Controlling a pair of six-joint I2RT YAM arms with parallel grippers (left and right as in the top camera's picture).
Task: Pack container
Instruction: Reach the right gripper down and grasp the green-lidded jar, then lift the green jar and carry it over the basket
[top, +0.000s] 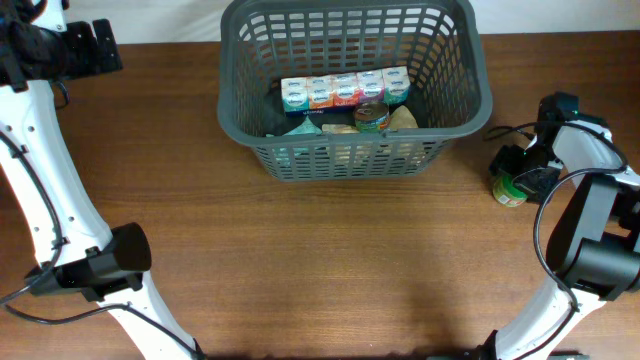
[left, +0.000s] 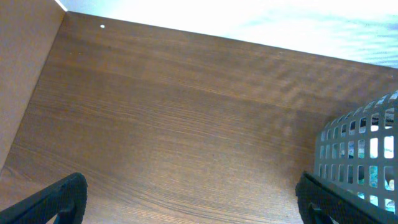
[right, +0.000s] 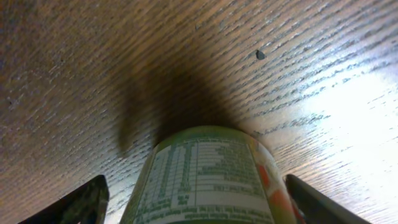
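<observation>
At the far middle of the table (top: 300, 270), your container (top: 350, 157) stood upright, its long side facing the arms. It held a row of small cartons (top: 345, 91) along the back, a can (top: 371, 117) in front of them, a teal packet (top: 300, 128) to the can's left and a tan packet (top: 404, 118) to its right. Your left gripper (top: 105, 45) hung over the far left corner, well apart from the basket, with its fingers (left: 56, 199) spread wide and nothing between them; its wrist view caught only a corner of the lattice wall. Your right gripper (top: 517, 166) was low at the right edge, jaws wide and straddling a green-lidded jar (right: 205, 180). The right fingers (right: 87, 202) stood on either side of the label, and you could not tell from the wrist view whether either one touched it.
</observation>
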